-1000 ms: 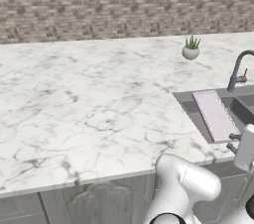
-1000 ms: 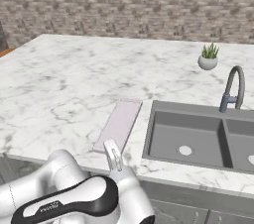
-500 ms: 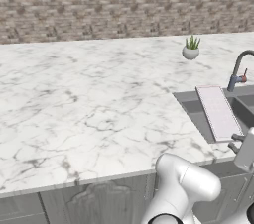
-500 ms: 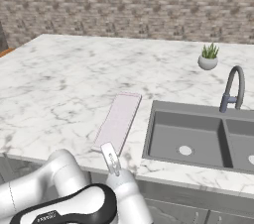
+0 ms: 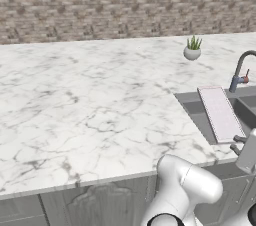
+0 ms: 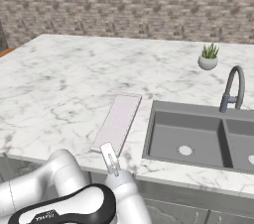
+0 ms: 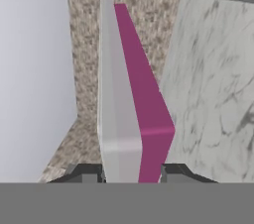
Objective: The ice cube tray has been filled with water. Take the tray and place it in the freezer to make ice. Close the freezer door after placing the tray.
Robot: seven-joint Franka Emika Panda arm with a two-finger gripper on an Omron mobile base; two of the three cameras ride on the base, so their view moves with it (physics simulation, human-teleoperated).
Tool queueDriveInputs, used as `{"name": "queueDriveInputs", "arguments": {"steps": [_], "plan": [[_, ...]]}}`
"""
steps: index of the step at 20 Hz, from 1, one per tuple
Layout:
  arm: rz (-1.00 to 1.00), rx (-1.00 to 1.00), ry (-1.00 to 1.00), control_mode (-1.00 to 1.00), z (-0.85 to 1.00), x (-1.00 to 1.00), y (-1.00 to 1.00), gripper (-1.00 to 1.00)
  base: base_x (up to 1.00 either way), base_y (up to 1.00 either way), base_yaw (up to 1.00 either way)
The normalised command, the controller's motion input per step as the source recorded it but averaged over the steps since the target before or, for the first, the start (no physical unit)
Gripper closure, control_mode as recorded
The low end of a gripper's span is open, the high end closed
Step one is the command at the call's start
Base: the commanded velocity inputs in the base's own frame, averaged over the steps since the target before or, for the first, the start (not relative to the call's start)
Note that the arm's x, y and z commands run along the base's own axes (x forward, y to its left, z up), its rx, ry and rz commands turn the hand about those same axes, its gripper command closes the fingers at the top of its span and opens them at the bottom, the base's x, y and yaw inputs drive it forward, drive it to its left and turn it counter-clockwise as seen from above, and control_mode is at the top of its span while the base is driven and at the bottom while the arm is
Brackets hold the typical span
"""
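Note:
The ice cube tray (image 6: 119, 120) is a thin pale lilac slab held well above the marble counter, left of the sink. My gripper (image 6: 107, 148) is shut on its near short end, at the counter's front edge. From the left base view the tray (image 5: 220, 113) overlaps the sink's near rim, with the gripper (image 5: 238, 141) at its lower end. In the hand view the tray (image 7: 130, 114) runs edge-on away from between the fingertips (image 7: 82, 172), grey on one face and magenta on the other. The freezer and the freezer door are out of view.
A grey double sink (image 6: 196, 136) with a curved tap (image 6: 232, 89) lies right of the tray. A small potted plant (image 6: 208, 57) stands near the brick back wall. The marble counter (image 5: 90, 105) stretches wide to the left.
The gripper has tilted the tray's far end up a little, turning the slab slightly. The rest of the scene has stayed put.

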Motion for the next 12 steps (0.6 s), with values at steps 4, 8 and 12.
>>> {"name": "queueDriveInputs", "arguments": {"steps": [4, 8, 12], "plan": [[0.00, 0.00, 0.00, -1.00, 0.00, -0.03, 0.00, 1.00, 0.00, 0.00, 0.00], [0.00, 0.00, 0.00, 1.00, 0.00, -0.14, 0.02, 1.00, -0.09, 0.02, 0.00], [0.00, 0.00, 0.00, 1.00, 0.00, 0.00, 0.00, 1.00, -0.45, 0.12, 0.00]]}}
